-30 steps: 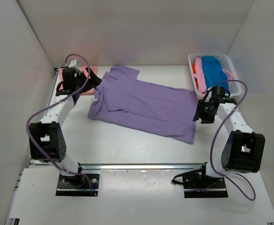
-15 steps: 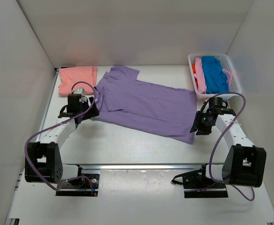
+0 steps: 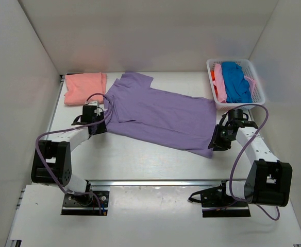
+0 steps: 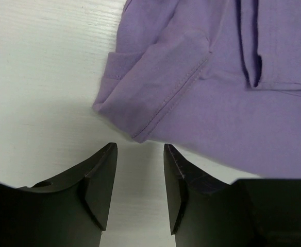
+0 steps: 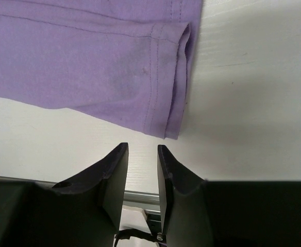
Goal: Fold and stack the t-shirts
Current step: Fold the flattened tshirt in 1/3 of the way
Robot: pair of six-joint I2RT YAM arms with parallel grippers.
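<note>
Lavender t-shirt (image 3: 161,116), long axis diagonal, collar far-left, hem near-right — left gripper (image 4: 140,170), right gripper (image 5: 143,170) narrowly parted, empty

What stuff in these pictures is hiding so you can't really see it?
- Top view: how many shirts are in the basket; the blue shirt lies over the others.
- Top view: whether anything lies under the folded pink shirt; its top layer covers that.
- Both wrist views: most of the purple shirt; the picture edges cut it off.
</note>
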